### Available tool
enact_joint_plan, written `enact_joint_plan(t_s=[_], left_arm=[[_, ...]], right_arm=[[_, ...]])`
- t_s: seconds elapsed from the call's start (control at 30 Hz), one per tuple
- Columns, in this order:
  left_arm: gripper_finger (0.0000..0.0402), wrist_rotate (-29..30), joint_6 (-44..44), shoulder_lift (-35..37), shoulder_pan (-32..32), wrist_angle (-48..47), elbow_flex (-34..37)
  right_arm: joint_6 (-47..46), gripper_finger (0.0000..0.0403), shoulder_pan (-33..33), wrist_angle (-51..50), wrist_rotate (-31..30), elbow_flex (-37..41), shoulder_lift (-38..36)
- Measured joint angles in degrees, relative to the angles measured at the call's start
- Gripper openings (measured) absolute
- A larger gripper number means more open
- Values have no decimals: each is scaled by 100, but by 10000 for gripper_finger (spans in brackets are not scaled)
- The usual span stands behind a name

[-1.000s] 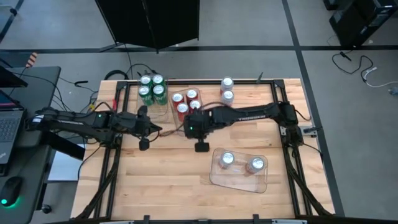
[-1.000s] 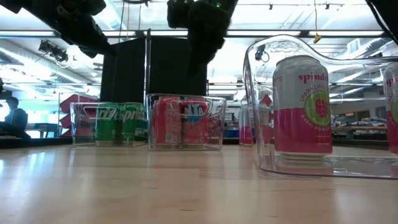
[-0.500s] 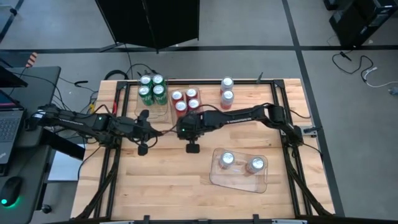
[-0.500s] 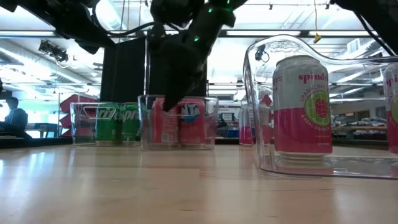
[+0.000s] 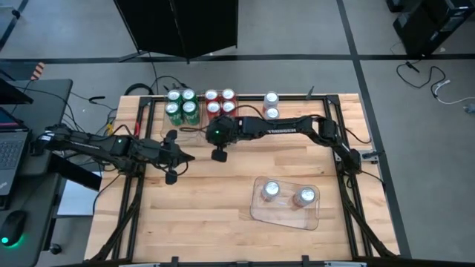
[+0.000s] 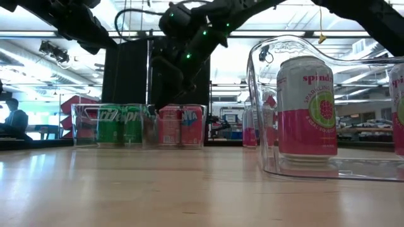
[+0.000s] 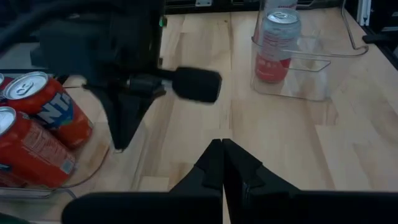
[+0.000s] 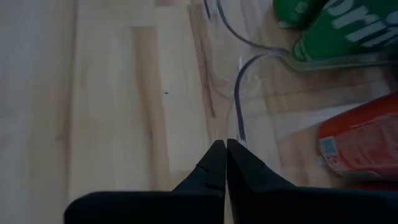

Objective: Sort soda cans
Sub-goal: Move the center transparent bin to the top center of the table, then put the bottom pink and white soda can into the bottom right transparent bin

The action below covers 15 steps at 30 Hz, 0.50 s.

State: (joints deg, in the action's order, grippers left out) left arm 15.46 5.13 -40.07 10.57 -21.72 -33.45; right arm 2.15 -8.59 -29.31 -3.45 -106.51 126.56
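High view, red cans: Your four red cans (image 5: 220, 103) now sit at the far edge of the desk (image 5: 185, 222), just beside the four green cans (image 5: 181, 105). A second ago they stood nearer to you, so their clear tray (image 5: 208, 119) has been pushed back.
High view, right tool: The right tool (image 5: 209, 129) is at the near side of that tray, pinched narrow and holding nothing.
High view, left tool: The left tool (image 5: 184, 156) waits to the left, also pinched narrow and holding nothing.
High view, silver cans: Two silver cans (image 5: 271, 105) stand loose at the far edge. Two more sit in the near tray (image 5: 256, 211).
Low view: The red cans look smaller and farther off than before. They now line up with the green ones.
Left wrist view: You see the left tool's closed tips over bare desk, with the right arm (image 7: 118, 62) ahead and red cans beside it.
Right wrist view: The closed tips of the right tool sit right at the tray's rim (image 8: 238, 99).
What it means: Red and green look sorted and tidy. I think the two loose silver cans are what you have left.
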Motion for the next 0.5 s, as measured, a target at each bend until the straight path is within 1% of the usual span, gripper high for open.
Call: enact_joint_plan(t_s=[0.1, 0.17, 0.2, 0.33, 0.43, 0.5], left_arm=[[0, 14, 2, 0, 0, -1, 0], [0, 16, 4, 0, 0, -4, -2], [0, 16, 2, 0, 0, -9, -2], [0, 16, -4, 0, 4, -17, -2], [0, 16, -7, 0, 4, -15, -2], [0, 16, -12, 0, 4, -11, -2]], right_arm=[[15, 6, 104, -269, 3, 2, -312], [-94, 11, 238, -813, -4, -1, -675], [-131, 15, 316, -1184, -115, -9, -832], [-533, 29, 648, -2656, -1261, -8, -1401], [-1197, 36, 707, -3592, -1760, -4, -1772], [-1569, 37, 700, -3885, -2056, 114, -2016]])
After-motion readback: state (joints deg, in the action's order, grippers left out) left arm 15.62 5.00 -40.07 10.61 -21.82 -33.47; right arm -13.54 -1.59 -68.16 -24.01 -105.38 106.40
